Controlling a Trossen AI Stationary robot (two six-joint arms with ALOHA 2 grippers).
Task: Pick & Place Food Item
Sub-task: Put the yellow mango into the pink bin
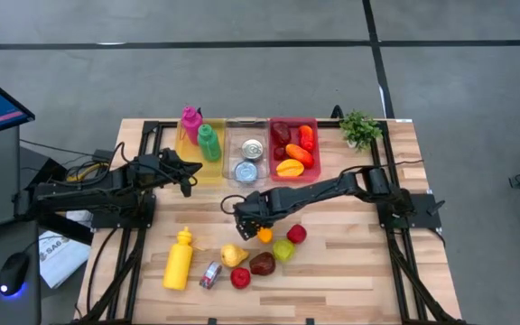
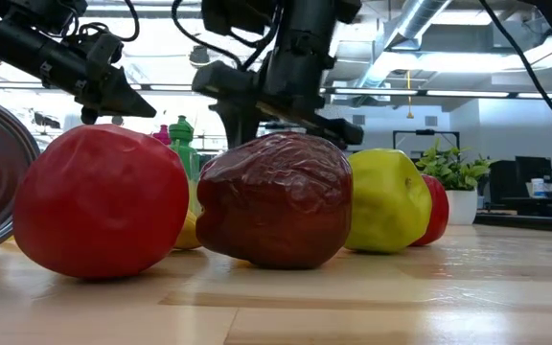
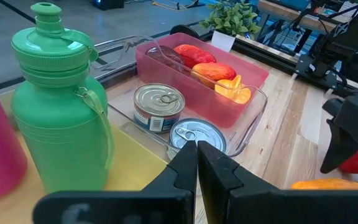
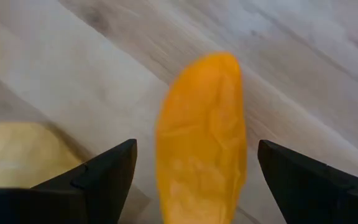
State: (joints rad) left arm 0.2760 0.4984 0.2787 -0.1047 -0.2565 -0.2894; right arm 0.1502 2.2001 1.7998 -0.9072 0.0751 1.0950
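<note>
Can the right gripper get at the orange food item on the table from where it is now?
Probably yes. The right gripper is open directly over the orange food item, one finger on each side and nothing between them. A yellow item lies close beside it.

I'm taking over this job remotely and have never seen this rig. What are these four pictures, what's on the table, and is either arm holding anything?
Two dark robot arms work at a wooden table. One picture looks straight down, one looks level across the tabletop, and the other two come from cameras on each arm's wrist.

At the back stand three bins: a yellow bin with a pink bottle and a green bottle, a clear bin with two tin cans, and a red bin with toy fruit. Loose toy fruit, a yellow bottle and a small can lie near the front.

The right gripper is open around an orange toy fruit lying on the wood, not gripping it. The left gripper is shut and empty, near the yellow bin.
</note>
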